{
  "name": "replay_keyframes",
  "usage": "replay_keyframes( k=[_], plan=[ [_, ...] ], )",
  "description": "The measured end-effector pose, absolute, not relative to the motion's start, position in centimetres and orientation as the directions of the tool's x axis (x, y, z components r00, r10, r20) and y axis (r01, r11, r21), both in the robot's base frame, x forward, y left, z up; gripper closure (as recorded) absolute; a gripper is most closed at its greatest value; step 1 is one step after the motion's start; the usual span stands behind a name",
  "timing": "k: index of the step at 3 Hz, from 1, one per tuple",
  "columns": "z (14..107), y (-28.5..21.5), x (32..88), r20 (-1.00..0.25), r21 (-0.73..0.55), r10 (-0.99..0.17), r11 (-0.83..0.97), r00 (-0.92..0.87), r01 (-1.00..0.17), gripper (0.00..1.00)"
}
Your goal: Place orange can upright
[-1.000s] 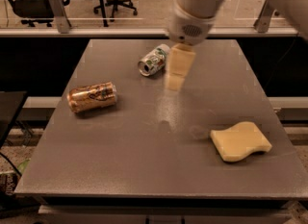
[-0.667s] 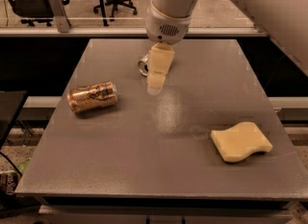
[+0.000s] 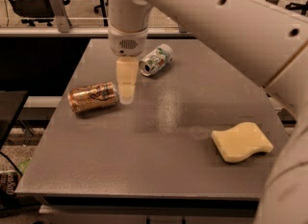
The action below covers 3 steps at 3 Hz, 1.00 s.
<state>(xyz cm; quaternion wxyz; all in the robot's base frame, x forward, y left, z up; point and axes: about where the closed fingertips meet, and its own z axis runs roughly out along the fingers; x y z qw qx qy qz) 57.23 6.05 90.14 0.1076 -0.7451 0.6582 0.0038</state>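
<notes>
End effector just beside orange can

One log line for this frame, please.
phase: pre-grasp | pincer: beside shiny orange-copper aluminium can | can: lying on side on grey table | upright: no

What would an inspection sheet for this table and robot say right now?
Surface: grey table, flat and speckled.
Job's things: orange can lying on its side near the left edge, not upright.
Clutter: white and green can on its side towards the back; pale yellow block, wavy-edged, at the right.
Grippers: gripper pointing down, close beside the orange can's right end.
Cables: thin dark one at the far left, beside the table.
Surroundings: office chairs behind the table.
</notes>
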Motion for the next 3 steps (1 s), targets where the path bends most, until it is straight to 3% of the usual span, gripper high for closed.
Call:
replay_keyframes(
  k=[3],
  plan=[
    [85.9,12.6,56.6,-0.057,-0.107,-0.969,-0.235,0.242,-0.966,0.0]
  ],
)
